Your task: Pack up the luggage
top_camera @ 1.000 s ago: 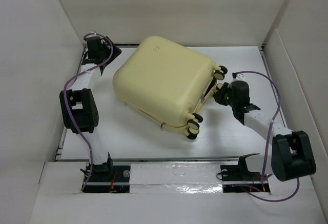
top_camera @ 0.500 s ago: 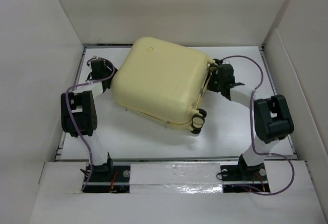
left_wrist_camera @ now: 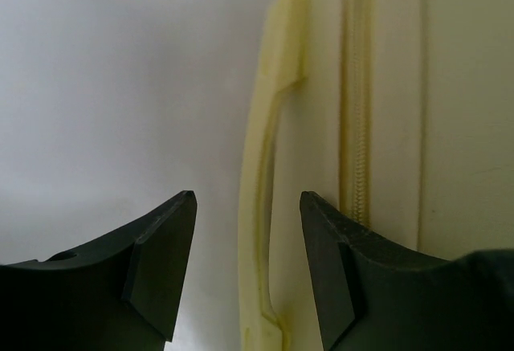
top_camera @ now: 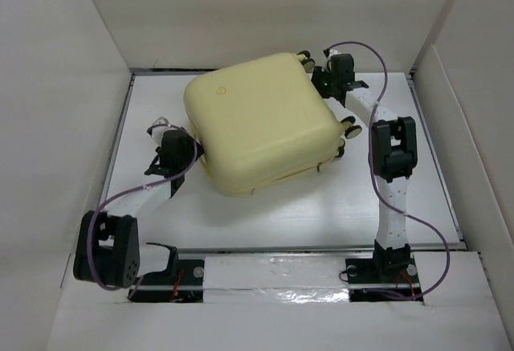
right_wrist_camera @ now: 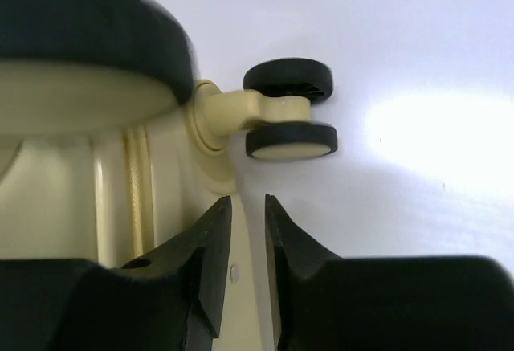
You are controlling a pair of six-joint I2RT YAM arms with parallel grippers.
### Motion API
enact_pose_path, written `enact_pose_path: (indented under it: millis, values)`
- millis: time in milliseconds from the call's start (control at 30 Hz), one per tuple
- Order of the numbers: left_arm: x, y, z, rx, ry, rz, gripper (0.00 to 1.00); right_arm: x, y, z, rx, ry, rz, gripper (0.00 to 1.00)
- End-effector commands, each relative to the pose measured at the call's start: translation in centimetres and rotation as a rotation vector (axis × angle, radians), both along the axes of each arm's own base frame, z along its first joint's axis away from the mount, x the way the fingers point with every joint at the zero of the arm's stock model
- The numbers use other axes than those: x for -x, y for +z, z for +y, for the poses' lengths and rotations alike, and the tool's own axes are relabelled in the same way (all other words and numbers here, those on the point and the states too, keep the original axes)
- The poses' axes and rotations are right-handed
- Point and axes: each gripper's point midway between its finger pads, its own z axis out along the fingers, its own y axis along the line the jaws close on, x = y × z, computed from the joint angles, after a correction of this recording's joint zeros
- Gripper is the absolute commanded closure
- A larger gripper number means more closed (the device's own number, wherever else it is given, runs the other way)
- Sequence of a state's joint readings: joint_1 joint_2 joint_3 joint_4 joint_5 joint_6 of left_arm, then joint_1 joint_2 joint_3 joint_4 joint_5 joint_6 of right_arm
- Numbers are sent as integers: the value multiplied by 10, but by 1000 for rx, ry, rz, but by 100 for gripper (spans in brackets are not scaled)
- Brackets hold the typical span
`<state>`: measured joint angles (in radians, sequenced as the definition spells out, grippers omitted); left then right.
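Observation:
The luggage (top_camera: 261, 122) is a pale yellow hard-shell suitcase, shut and lying flat on the white table, its round emblem (top_camera: 215, 91) facing up. Its wheels (top_camera: 351, 130) point to the back right. My left gripper (top_camera: 194, 152) is at its near-left side. In the left wrist view that gripper (left_wrist_camera: 247, 198) stands open astride the thin side handle (left_wrist_camera: 259, 206), with a gap on each side, next to the zipper (left_wrist_camera: 357, 126). My right gripper (top_camera: 328, 86) is at the back right corner. In the right wrist view it (right_wrist_camera: 248, 200) is narrowly open and holds nothing, just below a wheel (right_wrist_camera: 289, 138).
White enclosure walls (top_camera: 64, 86) rise close on the left, back and right of the table. A taped ledge (top_camera: 273, 275) runs along the near edge between the arm bases. Purple cables (top_camera: 377, 54) loop off both arms.
The luggage has turned and slid toward the back, its wheels swinging from the near right to the back right. The left gripper came round to the near-left side; the right followed to the back corner.

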<state>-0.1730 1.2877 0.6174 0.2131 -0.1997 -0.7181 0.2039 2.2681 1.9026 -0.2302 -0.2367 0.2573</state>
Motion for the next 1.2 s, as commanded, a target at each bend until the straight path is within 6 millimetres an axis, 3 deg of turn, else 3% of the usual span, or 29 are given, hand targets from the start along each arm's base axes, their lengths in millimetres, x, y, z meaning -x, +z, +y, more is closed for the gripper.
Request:
enact_pose_path:
  millis: [0,67,200,267,333,367,400,467,500,533,567,600,633,667,700,733,767,833,867,933,967,1067,1100,1167]
  values:
    - [21,42,-86,144,-302,-124,47,45,96,105,-257,366,-90,60]
    - [31,37,-84,159,-301,-124,47,45,113,94,-281,369,-114,53]
    - [54,47,-92,227,-362,-163,48,46,149,66,-310,353,-171,27]
    - [61,44,-91,247,-362,-166,48,46,164,46,-334,338,-192,22]
    - [64,51,-91,253,-365,-187,49,56,195,32,-347,333,-246,21]
    - [65,54,-90,252,-364,-191,50,58,194,20,-348,315,-253,21]
    - [67,57,-88,242,-359,-202,52,72,222,12,-344,310,-312,22]
    - [68,60,-82,225,-338,-210,53,86,245,-2,-344,291,-390,26]
    - [69,65,-77,212,-321,-229,53,97,231,-8,-346,272,-373,42]
    - [70,63,-75,207,-315,-233,53,123,265,-15,-342,270,-462,54]
    - [73,61,-74,212,-311,-233,55,152,271,-20,-333,258,-514,79]
    - [73,61,-76,216,-319,-235,57,152,241,-14,-335,253,-463,90]
    - [75,56,-77,226,-323,-222,58,170,238,-10,-334,253,-478,97]
    - [76,51,-78,232,-327,-214,59,203,268,-7,-329,266,-598,100]
    - [75,50,-81,243,-334,-216,61,221,260,-1,-329,272,-613,100]
    - [76,42,-81,245,-331,-202,62,251,209,24,-342,315,-530,100]
    - [76,40,-82,253,-330,-202,62,279,228,25,-356,303,-639,100]
    - [75,36,-88,268,-359,-198,60,316,202,42,-381,343,-638,100]
    - [75,36,-89,270,-366,-202,59,342,175,52,-386,350,-606,100]
    - [73,35,-92,278,-379,-211,55,362,152,58,-384,344,-586,100]
    - [72,34,-93,281,-383,-213,53,371,126,60,-348,327,-562,100]
    - [70,31,-92,287,-379,-214,50,381,113,58,-345,281,-569,86]
    - [70,29,-91,280,-377,-211,50,383,106,61,-336,290,-557,77]
    - [69,26,-90,274,-369,-208,50,383,94,71,-329,294,-533,69]
